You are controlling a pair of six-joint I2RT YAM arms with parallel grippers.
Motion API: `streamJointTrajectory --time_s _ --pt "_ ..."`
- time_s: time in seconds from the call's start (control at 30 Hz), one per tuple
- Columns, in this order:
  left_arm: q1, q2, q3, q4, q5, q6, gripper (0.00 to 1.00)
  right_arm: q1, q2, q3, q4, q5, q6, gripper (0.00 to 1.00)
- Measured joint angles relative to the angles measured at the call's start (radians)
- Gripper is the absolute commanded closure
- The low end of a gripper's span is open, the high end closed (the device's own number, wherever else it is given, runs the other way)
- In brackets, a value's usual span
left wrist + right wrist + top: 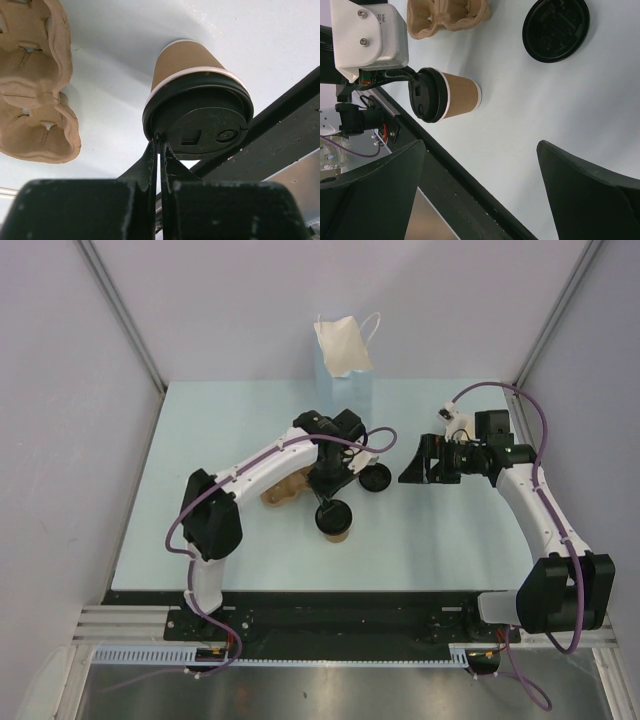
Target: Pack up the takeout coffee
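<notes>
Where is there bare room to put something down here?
Bare: the pale blue table's left side beyond the left arm, and near right, between lidded tan paper cup and right arm. Crowded: the middle, where brown pulp carrier, cup, loose round black lid and left gripper cluster before the light-blue paper bag.

Pale blue-white tabletop [162, 533], matte, evenly lit. Plain grey-lilac wall panels [60, 390] on three sides, aluminium corner posts [120, 310]. Black mounting rail [350, 615] along near edge; brushed metal sheet [330, 695] below.

Partly legible "intel" lettering marks the silver camera housing [370, 42].
</notes>
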Motion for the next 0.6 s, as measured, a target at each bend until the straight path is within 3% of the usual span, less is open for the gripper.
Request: streamJointTrajectory --time_s 0.2,0.6 --pt "0.000 0.005 0.016 -0.007 -0.005 0.001 1.00 -0.005 0.002 0.000 0.000 -0.009 -0.005 0.00" --pt "-0.002 0.023 0.037 -0.013 0.017 0.017 0.81 -0.006 0.004 0.000 0.000 -0.010 -0.019 0.00"
